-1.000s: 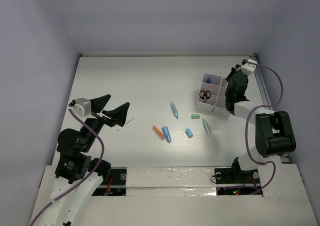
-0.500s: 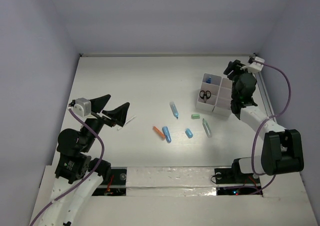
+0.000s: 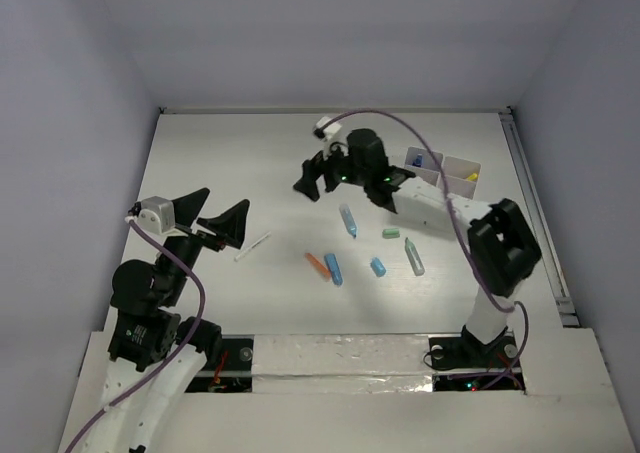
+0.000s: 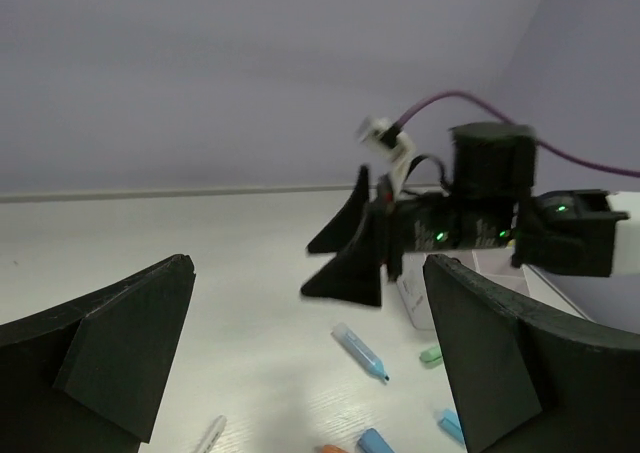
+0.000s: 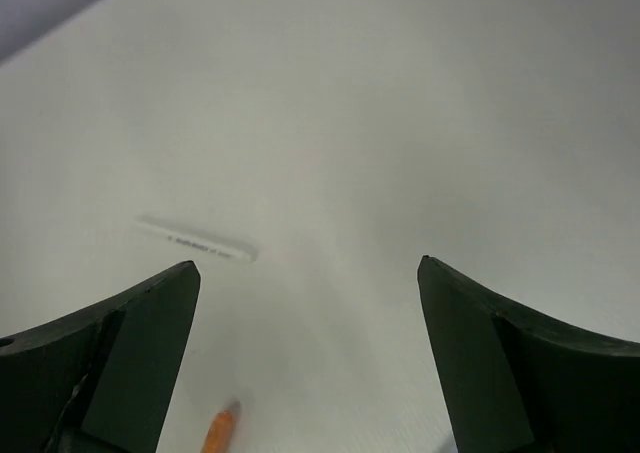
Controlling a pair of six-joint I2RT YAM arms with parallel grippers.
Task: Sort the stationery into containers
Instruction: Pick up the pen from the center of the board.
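My right gripper [image 3: 311, 183] hangs open over the middle of the table, left of the white containers [image 3: 462, 166], which its arm partly covers. Below it lie a blue marker [image 3: 348, 220], a mint eraser [image 3: 391, 232], a teal tube [image 3: 413, 256], a small blue piece [image 3: 378, 266], a blue tube [image 3: 333, 269] and an orange marker [image 3: 317, 264]. A thin white pen [image 3: 252, 245] lies beside my open left gripper [image 3: 228, 198]. The right wrist view shows the white pen [image 5: 197, 241] and the orange marker's tip [image 5: 218, 430] ahead of empty fingers. The scissors are hidden.
A blue item [image 3: 425, 159] and a yellow item [image 3: 470, 176] lie in the containers' compartments. Purple-grey walls enclose the white table [image 3: 250, 153] on three sides. The right arm's cable [image 3: 400, 123] arches over the back of the table.
The right arm swung from the containers at the right leftward to the table's middle, and its gripper opened wide. The left arm barely shifted.
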